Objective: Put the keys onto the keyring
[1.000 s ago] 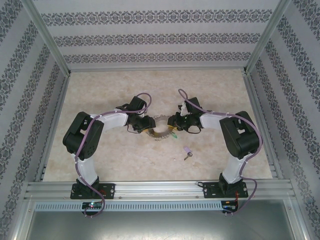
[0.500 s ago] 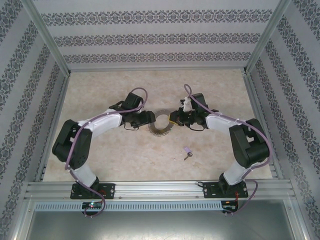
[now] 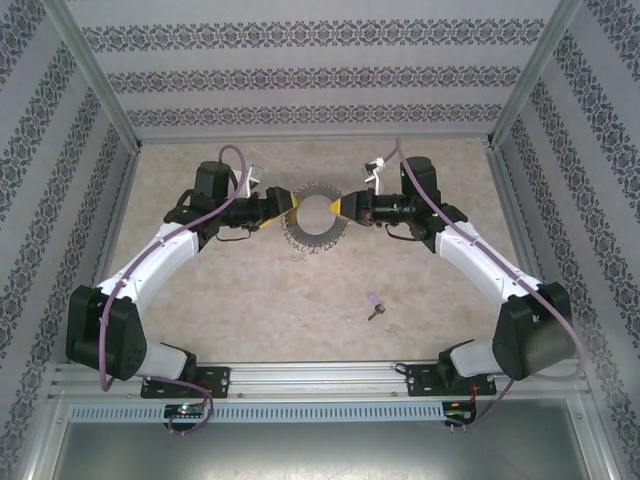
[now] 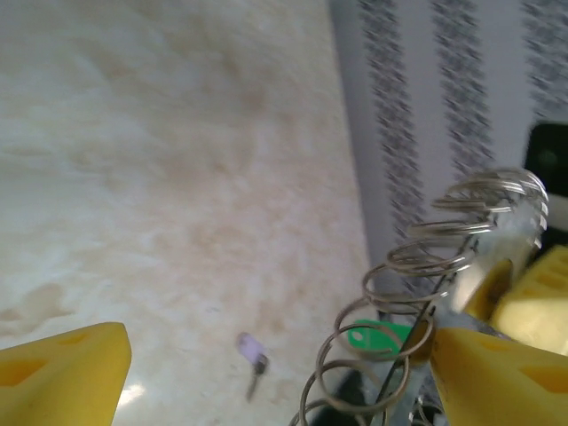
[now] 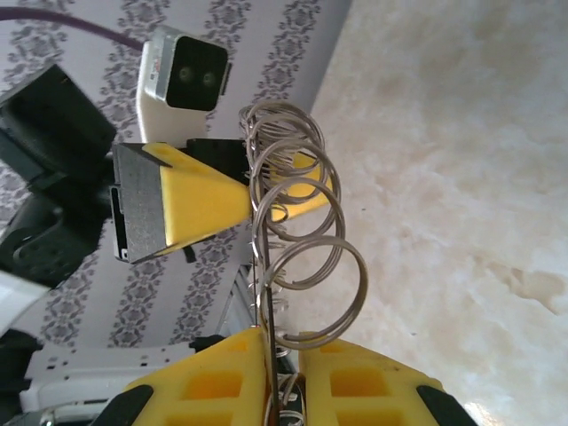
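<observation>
The keyring (image 3: 312, 218) has moved farther back, and the left gripper (image 3: 283, 208) has spread wide off it — the right gripper (image 3: 342, 207) alone pinches it aloft. The green key (image 4: 377, 337) seems threaded; the purple key (image 3: 375, 304) lies on the table (image 3: 200, 290), well apart — likely next.

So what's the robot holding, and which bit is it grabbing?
The right fingers pinch the keyring by its rim, on that arm's side. The left fingers stand open, holding nothing.
</observation>
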{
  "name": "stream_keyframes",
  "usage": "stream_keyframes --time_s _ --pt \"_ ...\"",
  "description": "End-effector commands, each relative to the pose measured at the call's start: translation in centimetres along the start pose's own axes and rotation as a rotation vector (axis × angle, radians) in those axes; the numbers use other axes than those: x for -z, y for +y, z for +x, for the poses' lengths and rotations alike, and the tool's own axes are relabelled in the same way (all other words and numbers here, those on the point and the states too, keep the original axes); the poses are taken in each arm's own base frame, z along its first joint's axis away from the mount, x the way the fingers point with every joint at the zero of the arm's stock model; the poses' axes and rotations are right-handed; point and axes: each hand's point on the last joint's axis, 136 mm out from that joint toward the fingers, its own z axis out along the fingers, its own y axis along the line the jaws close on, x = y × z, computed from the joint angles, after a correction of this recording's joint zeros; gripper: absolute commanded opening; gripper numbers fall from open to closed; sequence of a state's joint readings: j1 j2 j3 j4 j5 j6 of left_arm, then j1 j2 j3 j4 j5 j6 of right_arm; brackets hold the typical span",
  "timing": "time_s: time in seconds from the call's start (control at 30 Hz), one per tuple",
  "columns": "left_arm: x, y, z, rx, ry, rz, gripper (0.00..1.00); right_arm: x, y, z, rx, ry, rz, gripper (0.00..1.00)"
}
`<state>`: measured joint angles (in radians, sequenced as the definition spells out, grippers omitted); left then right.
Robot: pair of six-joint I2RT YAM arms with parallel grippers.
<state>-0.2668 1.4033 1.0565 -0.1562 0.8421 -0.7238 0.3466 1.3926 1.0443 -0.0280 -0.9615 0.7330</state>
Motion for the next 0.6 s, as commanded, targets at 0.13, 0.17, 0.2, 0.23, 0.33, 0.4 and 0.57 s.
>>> stream_keyframes --time_s 0.13,0.17,0.2,0.23,0.33,0.4,0.57 --pt "1.9 -7.4 0.1 -0.128 0.046 0.293 0.72 0.9 3.5 -0.6 0.081 0.036 -0.101 0.0" --pt "2.1 -7.5 0.1 -0.131 0.044 0.298 0.68 0.9 3.5 -0.6 0.081 0.035 -0.1 0.0" --pt "2.1 -7.6 0.1 -0.13 0.046 0.303 0.63 0.9 3.4 -0.7 0.079 0.031 -0.098 0.0" --pt "2.2 -7.9 0.2 -0.134 0.047 0.315 0.58 0.9 3.3 -0.9 0.075 0.027 -0.095 0.0" --pt "2.5 -8.3 0.3 -0.138 0.042 0.329 0.47 0.8 2.9 -1.1 0.061 0.028 -0.093 0.0" --pt "2.7 -8.4 0.5 -0.141 0.046 0.33 0.4 0.7 2.6 -1.3 0.051 0.029 -0.095 0.01" --pt "2.8 -8.1 0.6 -0.136 0.044 0.313 0.24 0.5 2.3 -1.8 0.03 0.037 -0.102 0.05"
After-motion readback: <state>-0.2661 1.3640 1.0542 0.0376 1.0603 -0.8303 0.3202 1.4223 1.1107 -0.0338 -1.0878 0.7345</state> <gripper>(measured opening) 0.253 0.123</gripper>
